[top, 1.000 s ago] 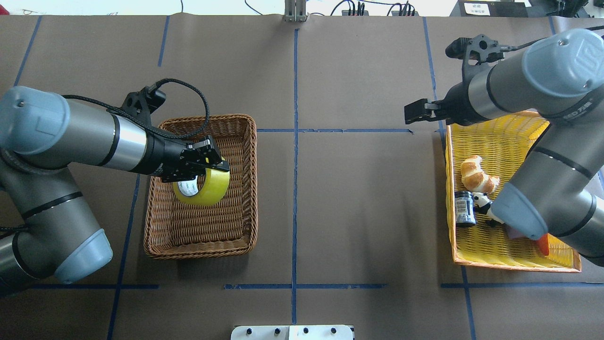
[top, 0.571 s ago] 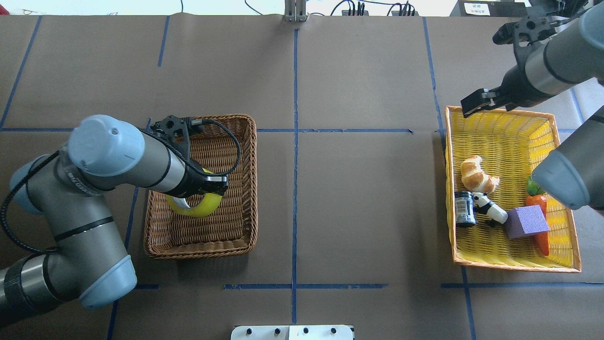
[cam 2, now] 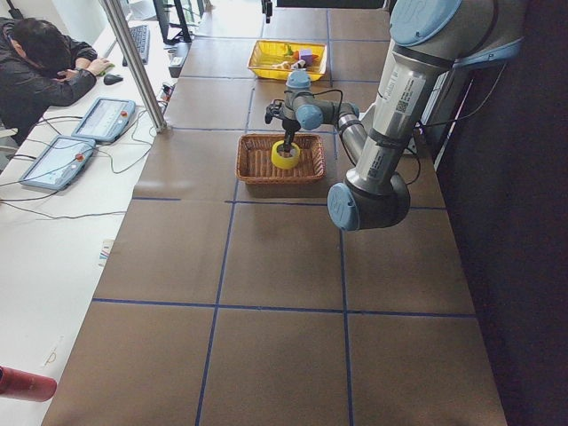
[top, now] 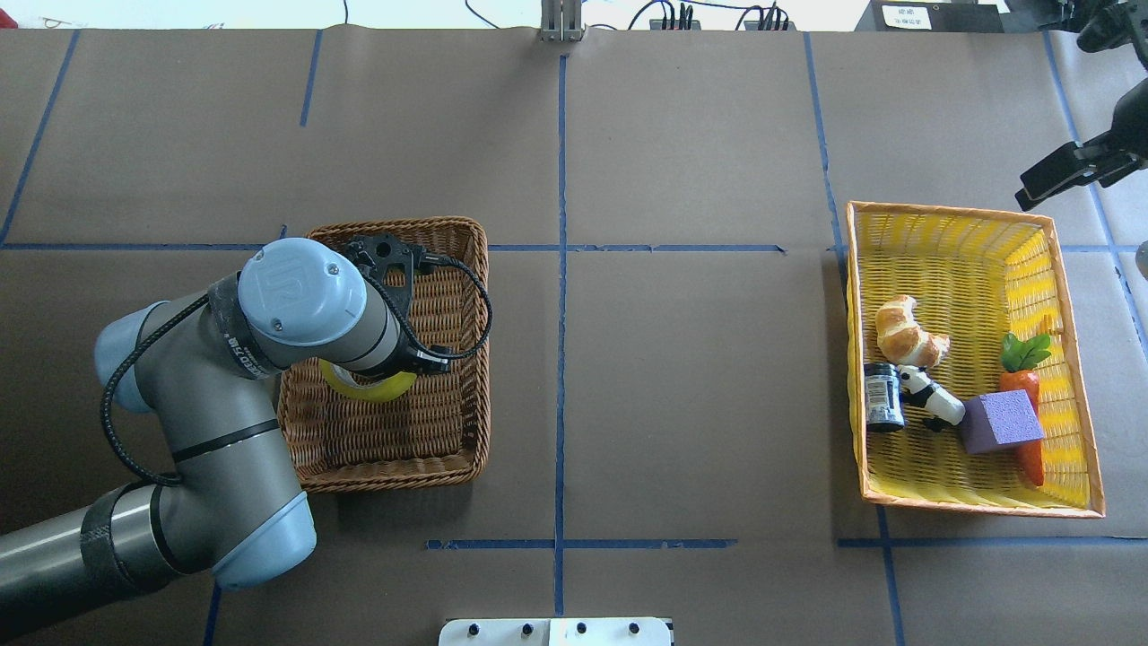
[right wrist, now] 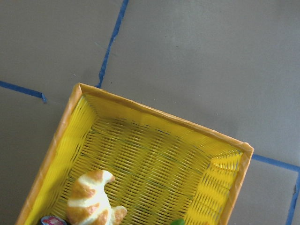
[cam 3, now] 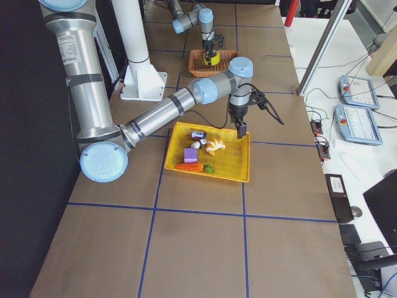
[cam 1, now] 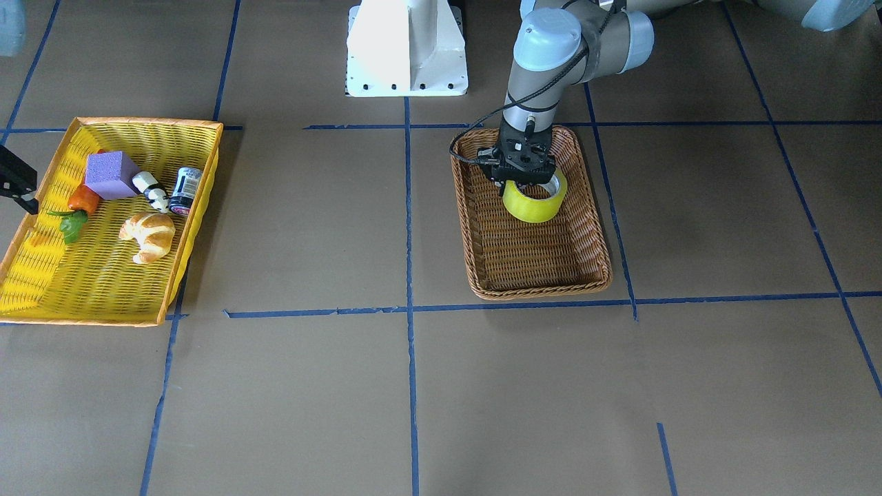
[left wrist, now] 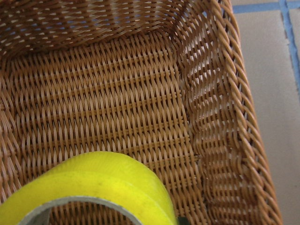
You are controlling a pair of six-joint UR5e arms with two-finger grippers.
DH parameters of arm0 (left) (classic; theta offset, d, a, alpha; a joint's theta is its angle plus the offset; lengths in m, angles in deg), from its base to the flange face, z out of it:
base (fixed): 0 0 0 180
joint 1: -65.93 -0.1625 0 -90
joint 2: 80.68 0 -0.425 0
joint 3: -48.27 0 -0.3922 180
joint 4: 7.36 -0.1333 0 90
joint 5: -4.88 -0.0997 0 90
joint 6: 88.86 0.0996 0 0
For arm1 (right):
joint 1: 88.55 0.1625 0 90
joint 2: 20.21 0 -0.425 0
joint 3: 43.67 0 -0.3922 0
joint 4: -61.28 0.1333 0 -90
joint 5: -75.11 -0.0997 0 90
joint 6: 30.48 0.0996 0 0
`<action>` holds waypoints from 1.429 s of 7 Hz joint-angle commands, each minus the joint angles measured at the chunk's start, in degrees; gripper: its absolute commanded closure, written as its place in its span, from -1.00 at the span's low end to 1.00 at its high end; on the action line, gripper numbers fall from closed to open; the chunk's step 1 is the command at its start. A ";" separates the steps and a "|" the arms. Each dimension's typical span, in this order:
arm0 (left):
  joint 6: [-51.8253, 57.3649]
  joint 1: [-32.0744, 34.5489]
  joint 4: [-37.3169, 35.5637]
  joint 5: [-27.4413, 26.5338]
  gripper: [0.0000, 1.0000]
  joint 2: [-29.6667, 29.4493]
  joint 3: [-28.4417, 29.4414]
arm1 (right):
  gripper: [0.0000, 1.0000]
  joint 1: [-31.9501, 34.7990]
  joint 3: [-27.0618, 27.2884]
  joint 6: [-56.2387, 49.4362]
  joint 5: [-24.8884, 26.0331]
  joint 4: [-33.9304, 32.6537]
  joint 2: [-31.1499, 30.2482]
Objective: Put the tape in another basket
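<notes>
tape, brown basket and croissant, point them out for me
tape (cam 1: 534,207), front-facing view, on its yellow outer band
brown basket (cam 1: 537,289), front-facing view, on the braided rim nearest the camera
croissant (cam 1: 148,234), front-facing view, on the middle of its back

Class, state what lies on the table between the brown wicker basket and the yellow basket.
Nothing: in the overhead view the stretch between the brown wicker basket and the yellow basket is bare table, crossed only by blue tape lines.
</notes>
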 commanded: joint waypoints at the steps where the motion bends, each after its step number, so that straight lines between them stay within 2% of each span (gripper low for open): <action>1: 0.77 0.69 -0.20 -0.33 -0.99 -0.02 0.47 | -1.00 2.40 -0.29 -3.30 -1.86 -0.01 -2.49; 3: 1.30 3.84 -1.33 0.37 -1.00 0.59 -1.01 | -1.00 3.98 -0.90 -7.14 -2.30 0.16 -4.77; 5: 11.95 10.59 -8.78 5.53 -1.00 0.95 -5.39 | -1.00 8.10 -5.71 -15.40 -3.71 0.16 -5.31; 6: 16.29 14.72 -9.68 9.65 -1.00 4.43 -7.07 | -1.00 10.03 -7.22 -19.44 -4.67 0.34 -8.44; 7: 21.55 20.42 -9.69 15.17 -1.00 6.73 -7.43 | -1.00 12.05 -7.23 -20.35 -4.68 0.34 -10.48; 8: 28.13 25.95 -9.00 20.19 -1.00 11.45 -7.70 | -1.00 14.25 -7.23 -20.44 -5.64 0.51 -13.19; 10: 41.49 37.12 -9.08 25.56 -1.00 17.79 -6.74 | -1.00 17.25 -8.80 -20.18 -7.67 9.08 -18.04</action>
